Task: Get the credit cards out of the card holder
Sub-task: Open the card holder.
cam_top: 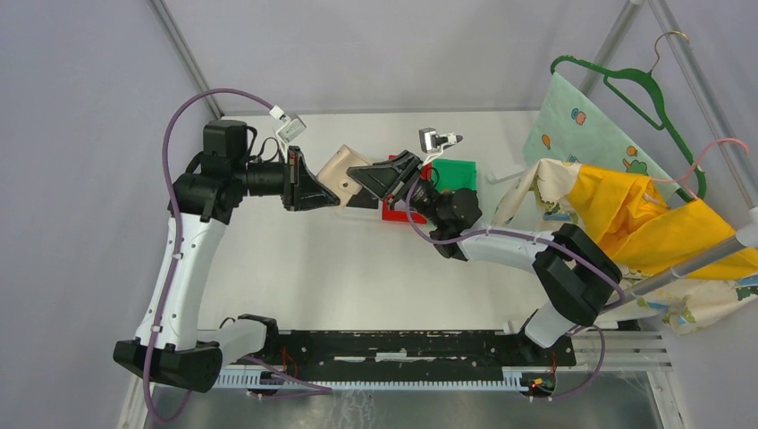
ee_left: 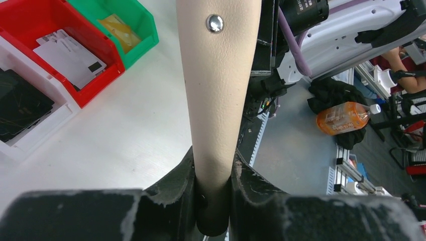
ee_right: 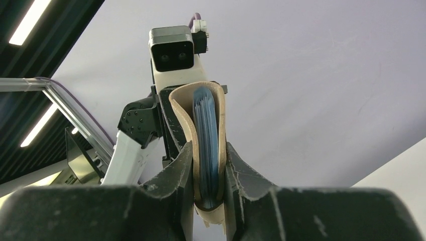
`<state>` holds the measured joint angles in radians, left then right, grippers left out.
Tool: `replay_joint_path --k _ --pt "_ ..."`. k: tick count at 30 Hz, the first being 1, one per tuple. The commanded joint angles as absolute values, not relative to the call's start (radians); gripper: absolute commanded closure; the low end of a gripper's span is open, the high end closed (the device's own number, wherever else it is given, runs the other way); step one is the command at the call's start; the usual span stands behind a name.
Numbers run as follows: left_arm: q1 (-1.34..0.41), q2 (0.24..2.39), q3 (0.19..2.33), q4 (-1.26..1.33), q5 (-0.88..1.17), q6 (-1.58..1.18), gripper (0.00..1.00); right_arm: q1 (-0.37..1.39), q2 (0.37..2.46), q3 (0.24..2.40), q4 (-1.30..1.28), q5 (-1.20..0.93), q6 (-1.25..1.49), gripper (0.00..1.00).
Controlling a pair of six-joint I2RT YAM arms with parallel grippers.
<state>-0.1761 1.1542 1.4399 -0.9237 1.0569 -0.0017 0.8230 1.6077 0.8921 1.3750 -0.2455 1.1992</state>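
Note:
The tan card holder [cam_top: 338,166] hangs in the air above the back of the table, held between both grippers. My left gripper [cam_top: 315,188] is shut on one end of it. In the left wrist view [ee_left: 213,168] its tan outer face [ee_left: 218,95] with a metal snap runs up between the jaws. My right gripper [cam_top: 377,179] is shut on the other end. The right wrist view [ee_right: 208,163] shows the holder edge-on [ee_right: 181,110], slightly spread, with blue-grey inner layers [ee_right: 206,135]. Pale grey-white credit cards [ee_left: 70,56] lie in the red bin [ee_left: 95,83].
A green bin [ee_left: 143,35] holds a yellowish lump [ee_left: 118,31]. A white bin [ee_left: 40,135] holds a black lump [ee_left: 20,103]. The red bin [cam_top: 393,213] and green bin [cam_top: 458,172] sit under the right gripper. A green hanger [cam_top: 639,89] and yellow cloth [cam_top: 644,214] are at the right.

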Motion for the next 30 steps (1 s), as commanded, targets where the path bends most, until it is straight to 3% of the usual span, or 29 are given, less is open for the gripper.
replay_joint_path --k 1,2,4,8,11,18,21,23,26,30 --pt "-0.177 1.14 1.481 -0.971 1.054 0.155 0.81 0.827 1.595 0.895 1.493 -0.242 1.229 0.86" --pt "-0.176 1.147 1.488 -0.977 1.064 0.149 0.66 0.826 1.592 0.891 1.493 -0.25 1.222 0.88" --pt "-0.176 1.168 1.514 -1.005 1.101 0.145 0.47 0.827 1.587 0.881 1.494 -0.273 1.207 0.9" --pt "-0.175 1.182 1.551 -1.026 1.152 0.144 0.43 0.819 1.59 0.87 1.523 -0.33 1.204 0.92" --pt "-0.176 1.178 1.554 -1.028 1.179 0.153 0.5 0.81 1.585 0.855 1.545 -0.341 1.205 0.92" --pt "-0.176 1.18 1.55 -1.066 1.136 0.19 0.96 0.797 1.573 0.9 1.446 -0.383 1.178 0.79" --pt "-0.176 1.172 1.557 -1.075 1.089 0.187 0.98 0.78 1.545 0.899 1.346 -0.381 1.14 0.46" --pt "-0.175 1.166 1.551 -1.052 1.027 0.155 0.98 0.769 1.493 0.893 1.16 -0.357 1.015 0.3" --pt "-0.175 1.158 1.524 -0.992 0.876 0.081 0.98 0.781 1.376 0.916 0.79 -0.212 0.709 0.21" --pt "-0.175 1.151 1.461 -0.899 0.696 -0.057 0.98 0.848 1.273 0.919 0.565 0.035 0.418 0.21"
